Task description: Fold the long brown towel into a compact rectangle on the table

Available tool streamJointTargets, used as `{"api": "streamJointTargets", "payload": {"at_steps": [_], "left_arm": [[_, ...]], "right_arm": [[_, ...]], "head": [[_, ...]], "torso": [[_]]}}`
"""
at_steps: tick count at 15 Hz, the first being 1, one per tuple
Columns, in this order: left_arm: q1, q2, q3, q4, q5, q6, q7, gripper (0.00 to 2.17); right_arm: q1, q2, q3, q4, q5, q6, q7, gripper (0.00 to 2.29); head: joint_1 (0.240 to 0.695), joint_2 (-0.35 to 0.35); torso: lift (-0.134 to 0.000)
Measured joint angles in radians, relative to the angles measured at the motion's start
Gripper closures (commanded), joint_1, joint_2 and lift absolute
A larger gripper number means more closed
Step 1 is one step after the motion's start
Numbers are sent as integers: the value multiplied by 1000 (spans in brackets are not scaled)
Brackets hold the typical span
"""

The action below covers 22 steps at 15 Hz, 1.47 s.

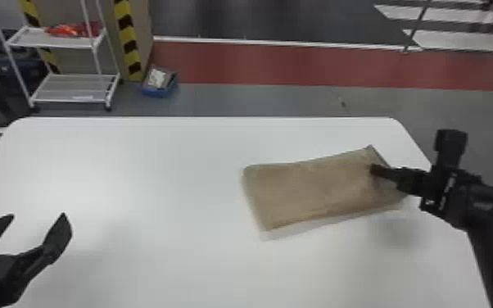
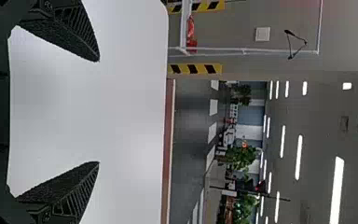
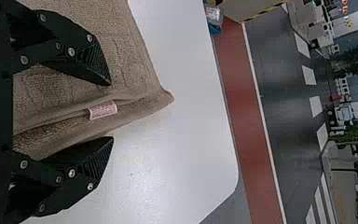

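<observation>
With twelve o'clock at the table's far side in the head view, the towel (image 1: 311,188) lay at about three o'clock of the table's (image 1: 155,184) middle. It was spread as an oblong, its left end pointing between eight and nine o'clock, its right end between two and three. At that right end its layers showed, with a pale label (image 3: 103,110) along the fold.

The right gripper (image 1: 374,168) came in from three o'clock and was at the towel's right end. In its wrist view the right gripper (image 3: 111,112) had its fingers spread, the layered end and label lying between them; one finger was over the towel, the other beside the layered edge. The claw was not pinching the cloth. Whether either finger touched it could not be told.

The left gripper (image 1: 39,214) was at about eight o'clock, well apart from the towel, its fingers spread wide with nothing between them.

Beyond the table, a white cart (image 1: 73,88) stood at ten to eleven o'clock, a blue bin (image 1: 159,92) at about eleven, and a red floor strip (image 1: 278,65) ran from eleven toward two.
</observation>
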Motion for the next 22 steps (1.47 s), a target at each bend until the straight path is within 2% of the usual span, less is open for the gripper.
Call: {"api": "streamJointTargets", "payload": {"at_steps": [3,4,9,16,18,22], "left_arm": [[3,0,-10,2,36,-35,37,93],[3,0,-13,2,38,-49,43,93],[4,2,-18,7,36,-68,30,93],[-6,-1,-18,21,31,-62,12,97],[-10,-4,-19,25,30,-61,7,97],[-14,-5,-21,31,30,-57,0,97]], "right_arm": [[5,0,1,-4,1,3,14,1339],[8,1,1,-7,0,3,16,1416],[52,13,-14,-82,-40,16,16,1420],[127,31,-117,-320,-209,81,11,1416],[143,47,-135,-367,-270,91,12,1420],[144,96,-111,-427,-318,91,13,1416]], "head": [[695,-72],[695,-70],[695,-65],[695,-75],[695,-69],[695,-27]], "torso": [[-123],[-123],[-123],[-123],[-123],[-123]]}}
